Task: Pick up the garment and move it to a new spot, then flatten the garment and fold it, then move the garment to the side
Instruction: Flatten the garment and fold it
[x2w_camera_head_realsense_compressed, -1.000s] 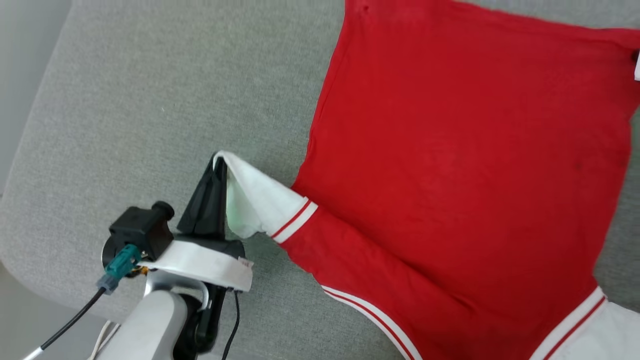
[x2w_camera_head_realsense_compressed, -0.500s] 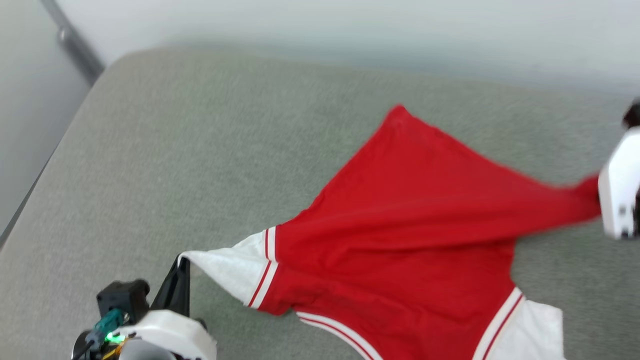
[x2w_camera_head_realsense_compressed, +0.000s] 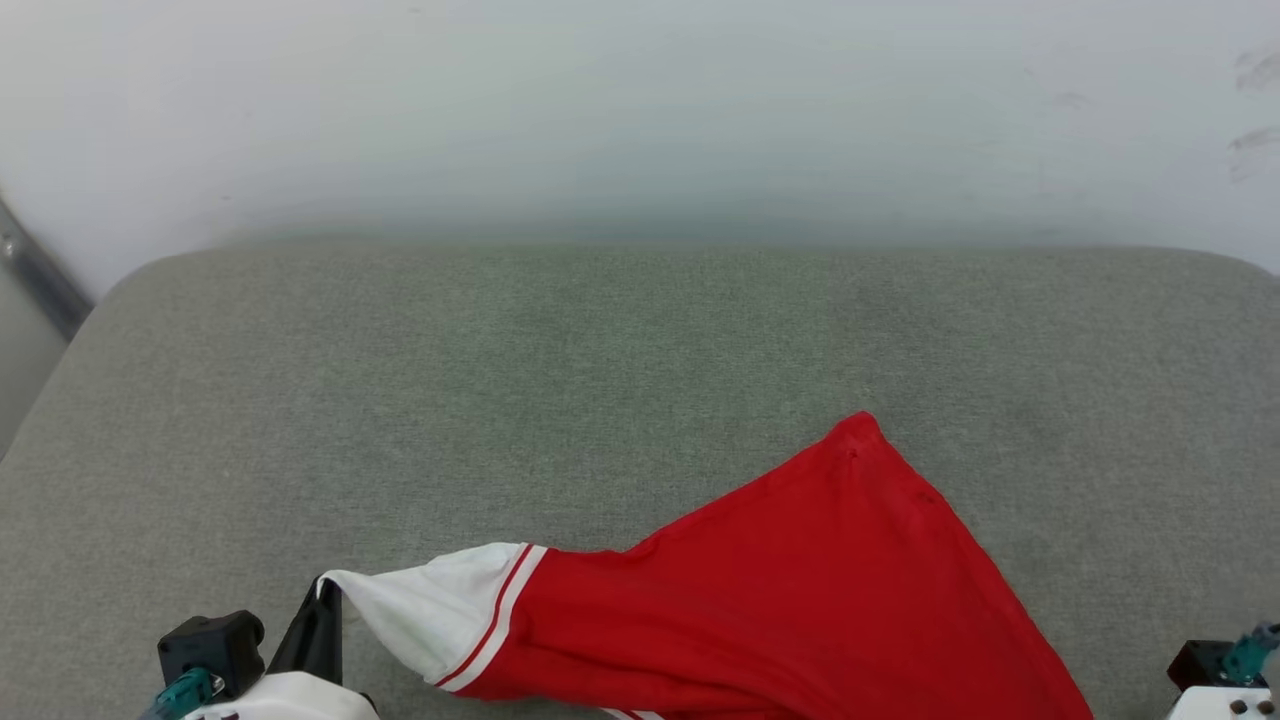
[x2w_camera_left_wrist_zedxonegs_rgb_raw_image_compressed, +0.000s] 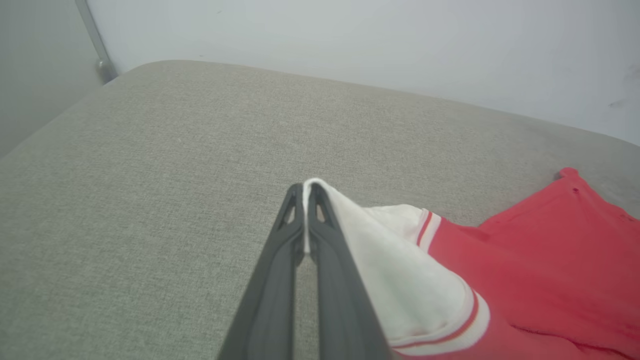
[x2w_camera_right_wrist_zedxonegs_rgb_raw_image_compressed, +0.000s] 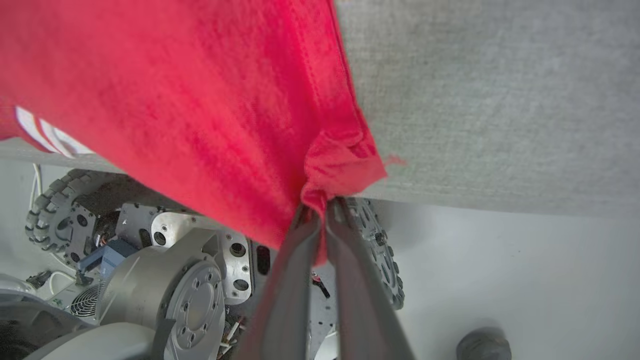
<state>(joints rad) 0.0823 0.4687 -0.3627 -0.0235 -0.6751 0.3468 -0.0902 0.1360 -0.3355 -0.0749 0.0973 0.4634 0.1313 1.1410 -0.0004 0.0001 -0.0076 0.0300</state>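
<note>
Two pinches on the garment (x2w_camera_head_realsense_compressed: 800, 600)! The left gripper (x2w_camera_left_wrist_zedxonegs_rgb_raw_image_compressed: 305, 190) clamps the white sleeve tip near the front-left corner of the bench (x2w_camera_head_realsense_compressed: 600, 350). The right gripper (x2w_camera_right_wrist_zedxonegs_rgb_raw_image_compressed: 322, 202) bites a red corner at the front edge.

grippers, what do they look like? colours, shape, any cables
Left gripper: two long dark grey tapering fingers with slotted tips, white wrist shell, black block with a teal connector. Right gripper: the same dark fingers, white shell and teal connector.
</note>
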